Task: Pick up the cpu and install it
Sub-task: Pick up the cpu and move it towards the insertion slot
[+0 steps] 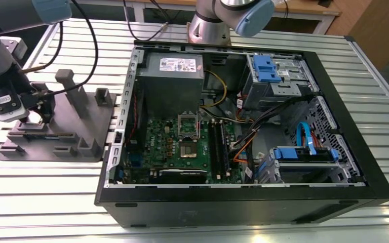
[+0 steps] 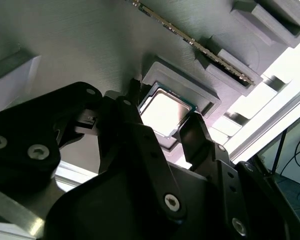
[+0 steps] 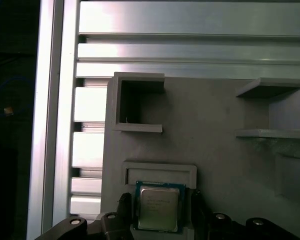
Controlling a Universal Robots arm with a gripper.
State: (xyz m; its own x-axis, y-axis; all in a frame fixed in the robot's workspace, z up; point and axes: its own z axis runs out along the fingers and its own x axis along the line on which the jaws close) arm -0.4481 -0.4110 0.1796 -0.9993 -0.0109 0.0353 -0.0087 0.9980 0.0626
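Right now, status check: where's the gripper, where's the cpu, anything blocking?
Gripper half open, straddling the cpu. It sits flat in its pocket on the grey fixture, not lifted. Nothing on top of it.

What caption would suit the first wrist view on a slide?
Gripper poised at the cpu, which sits in a walled pocket of the grey plastic holder.
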